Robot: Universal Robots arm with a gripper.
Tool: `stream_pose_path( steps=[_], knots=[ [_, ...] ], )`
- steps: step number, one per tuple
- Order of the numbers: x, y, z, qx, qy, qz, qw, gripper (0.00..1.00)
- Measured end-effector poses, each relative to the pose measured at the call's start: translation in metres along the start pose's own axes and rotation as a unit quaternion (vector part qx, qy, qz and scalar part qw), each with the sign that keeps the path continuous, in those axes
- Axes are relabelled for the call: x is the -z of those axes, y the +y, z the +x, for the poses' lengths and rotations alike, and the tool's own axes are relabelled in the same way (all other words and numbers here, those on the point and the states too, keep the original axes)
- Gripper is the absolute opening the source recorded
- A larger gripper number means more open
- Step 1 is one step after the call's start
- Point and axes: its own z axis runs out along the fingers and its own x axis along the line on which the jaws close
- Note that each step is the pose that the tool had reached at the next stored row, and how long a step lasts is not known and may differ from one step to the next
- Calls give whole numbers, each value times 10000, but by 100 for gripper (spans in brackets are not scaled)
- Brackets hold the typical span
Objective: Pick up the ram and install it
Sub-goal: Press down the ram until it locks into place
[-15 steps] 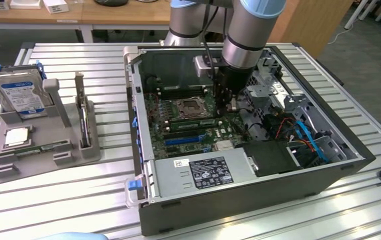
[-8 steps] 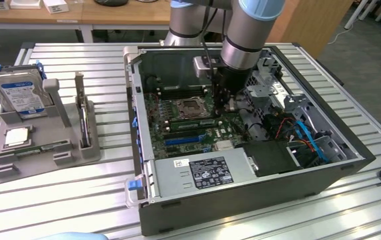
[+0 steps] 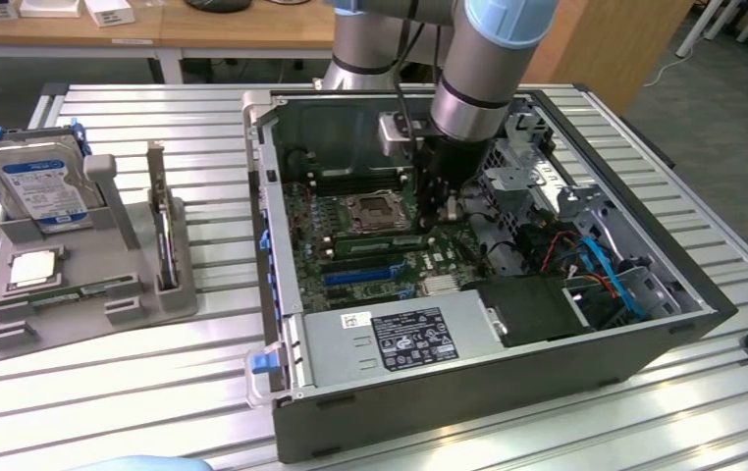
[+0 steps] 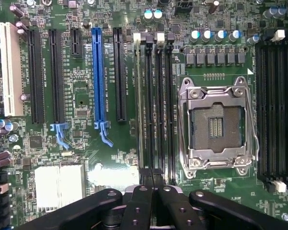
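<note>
The ram (image 3: 86, 291), a narrow green stick, stands in a memory slot inside the case; another lies flat in the grey holder (image 3: 33, 339) on the exterior view's left, outside the case. My gripper (image 3: 429, 218) hangs inside the open computer case (image 3: 479, 373), low over the motherboard just beside the CPU socket (image 3: 370, 210). In the wrist view its black fingers (image 4: 139, 201) are pressed together above the near end of the black memory slots (image 4: 156, 96), next to the open CPU socket (image 4: 216, 124). Nothing shows between the fingers. One of these slots holds a stick.
The holder also carries a blue-labelled hard drive (image 3: 40, 186), a square silver chip (image 3: 33, 267) and an upright card (image 3: 161, 221). Inside the case are a power supply (image 3: 400, 339), cables (image 3: 597, 270) and a drive cage (image 3: 531, 167). Blue and black expansion slots (image 4: 98, 76) run beside the memory slots.
</note>
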Motion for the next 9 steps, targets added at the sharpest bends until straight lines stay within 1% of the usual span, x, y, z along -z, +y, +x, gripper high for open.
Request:
stream_pose_path(
  steps=[4, 6, 8, 9],
  knots=[
    [-28, -2, 0, -1, 0, -43, 10000, 10],
    [-30, -5, 0, -2, 1, -70, 10000, 10],
    [-29, -17, 0, -4, 3, -105, 9999, 10],
    [-29, -30, -2, -5, 4, -138, 9999, 10]
  ],
)
